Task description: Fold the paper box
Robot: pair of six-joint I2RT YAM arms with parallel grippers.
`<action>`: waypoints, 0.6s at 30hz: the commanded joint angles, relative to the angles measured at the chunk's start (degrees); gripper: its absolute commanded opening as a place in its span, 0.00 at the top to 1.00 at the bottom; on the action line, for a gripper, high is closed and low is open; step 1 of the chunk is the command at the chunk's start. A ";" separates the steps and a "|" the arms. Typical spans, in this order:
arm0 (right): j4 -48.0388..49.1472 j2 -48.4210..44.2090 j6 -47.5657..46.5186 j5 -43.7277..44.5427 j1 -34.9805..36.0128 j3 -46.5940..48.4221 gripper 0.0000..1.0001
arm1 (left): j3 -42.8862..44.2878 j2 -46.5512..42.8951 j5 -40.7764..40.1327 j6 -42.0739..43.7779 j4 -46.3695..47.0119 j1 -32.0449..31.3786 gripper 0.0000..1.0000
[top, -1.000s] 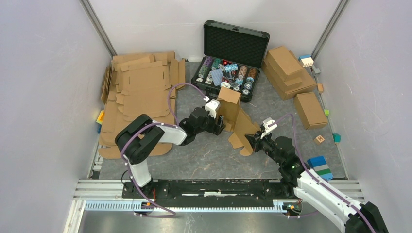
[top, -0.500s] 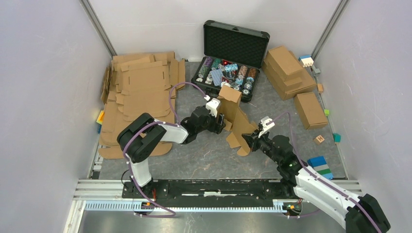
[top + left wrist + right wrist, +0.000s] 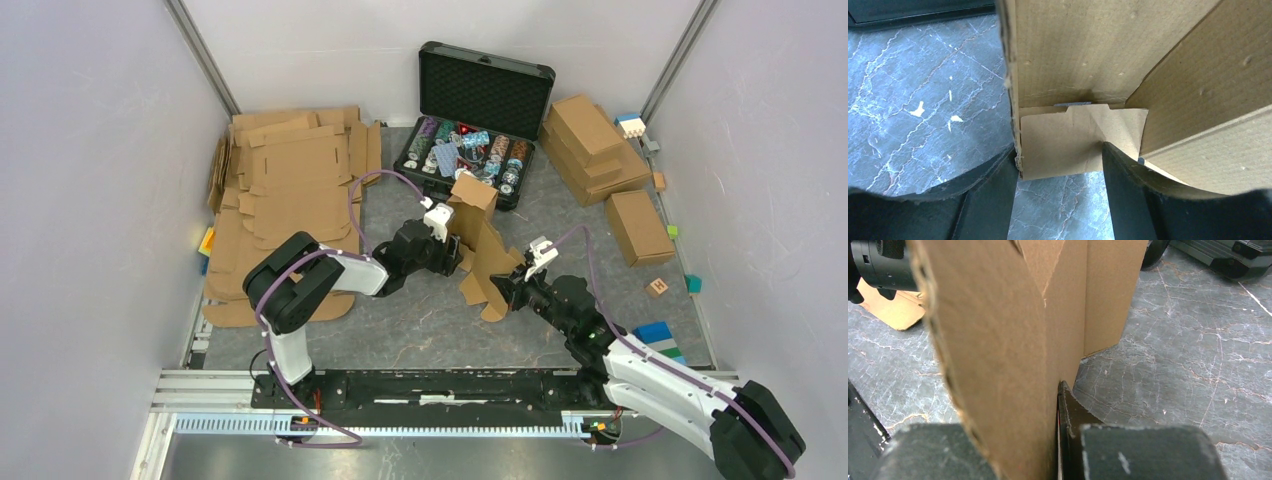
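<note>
The paper box stands half-folded at the worktop centre. The right gripper, at its 5 o'clock, pinches a wall, seemingly to steady it. The left gripper, at 9 o'clock, straddles a flap, jaws apart.

1 half-fld box, 1 chip case

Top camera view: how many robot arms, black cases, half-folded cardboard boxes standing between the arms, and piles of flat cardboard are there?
Robot arms: 2, the left arm and the right arm
Black case: 1
Half-folded paper box: 1
Pile of flat cardboard sheets: 1 (the sheets overlap too much to count singly)
Total: 5
</note>
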 commanded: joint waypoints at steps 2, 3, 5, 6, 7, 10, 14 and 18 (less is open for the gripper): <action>-0.06 0.32 1.08 0.29 0.84 0.35 0.93 | 3.26 1.81 -1.01 -4.11 -1.36 -0.13 0.33; -0.03 0.35 1.12 0.40 0.96 0.28 0.93 | 3.89 2.05 -1.75 -4.41 -2.44 -0.23 0.33; -0.20 0.58 1.12 0.42 1.44 0.29 0.93 | 5.04 2.50 -4.32 -4.84 -5.18 -0.54 0.33; -0.36 0.70 1.13 1.74 1.63 0.34 0.93 | 5.59 2.63 -5.40 -5.01 -6.35 -0.73 0.33; -0.47 0.89 1.00 2.17 1.94 0.40 0.93 | 6.04 2.75 -6.53 -5.13 -7.53 -0.94 0.33; -0.50 1.59 1.15 3.34 3.06 0.71 0.93 | 6.77 3.11 -8.01 -5.62 -8.91 -1.21 0.37; -0.46 2.13 1.35 4.76 4.51 1.05 0.92 | 6.99 3.77 -8.37 -6.21 -9.30 -1.43 0.42; -2.08 1.69 0.97 6.12 5.25 1.72 0.90 | 7.53 4.32 -10.05 -6.03 -10.73 -1.89 0.43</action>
